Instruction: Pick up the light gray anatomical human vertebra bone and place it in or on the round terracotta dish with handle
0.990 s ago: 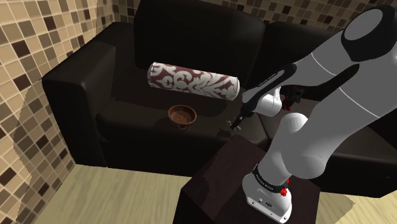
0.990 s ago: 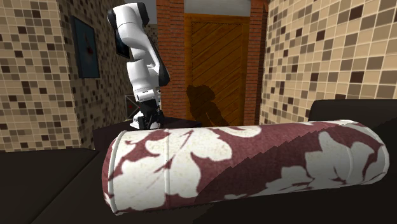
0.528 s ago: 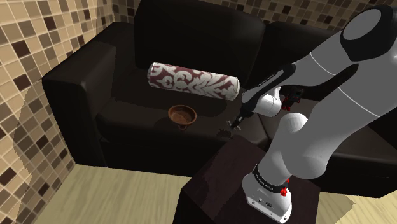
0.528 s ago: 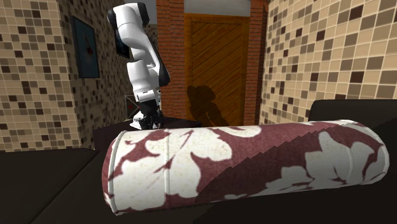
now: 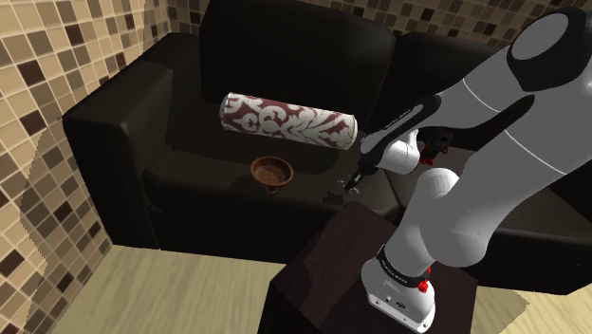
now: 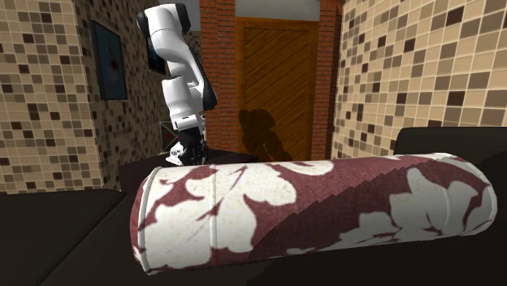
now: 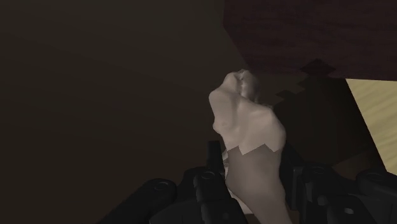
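The gripper point(image 7: 253, 160) clasps the pale grey vertebra point(image 7: 245, 124) between its closed fingers, mid-frame in the wrist view, low by the black sofa point(image 5: 194, 180) seat's front edge. The grasp seems made. Lifting and carrying to the terracotta dish point(image 5: 271, 171), left of the shoulder view's centre, remain.

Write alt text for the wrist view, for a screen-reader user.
A pale grey vertebra appears clasped between the two fingers of the black gripper, above a dark sofa seat. Beyond it are a dark reddish-brown corner of the stand and a strip of light floor.
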{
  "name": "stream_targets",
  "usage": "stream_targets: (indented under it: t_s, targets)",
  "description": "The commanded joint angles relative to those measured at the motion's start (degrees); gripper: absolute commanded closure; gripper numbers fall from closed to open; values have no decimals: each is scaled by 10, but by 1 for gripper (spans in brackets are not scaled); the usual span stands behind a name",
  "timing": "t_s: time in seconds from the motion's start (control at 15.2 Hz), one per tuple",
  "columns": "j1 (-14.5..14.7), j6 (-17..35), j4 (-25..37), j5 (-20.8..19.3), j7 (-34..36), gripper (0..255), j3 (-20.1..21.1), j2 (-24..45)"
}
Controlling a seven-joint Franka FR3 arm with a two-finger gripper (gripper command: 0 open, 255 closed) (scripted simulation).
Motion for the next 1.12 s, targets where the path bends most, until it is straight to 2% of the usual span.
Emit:
stream_targets:
  t_s: [0.0,0.2,0.4,0.66,1.06]
  targets:
    - [1,0,0,0,0,255,0,0]
    - [-119,-38,-2,-50,41,255,107,-25]
    - [-194,-77,-1,-92,75,255,173,-57]
    - [-255,-129,2,-128,108,255,229,-103]
    - [-305,-207,13,-153,138,255,281,-167]
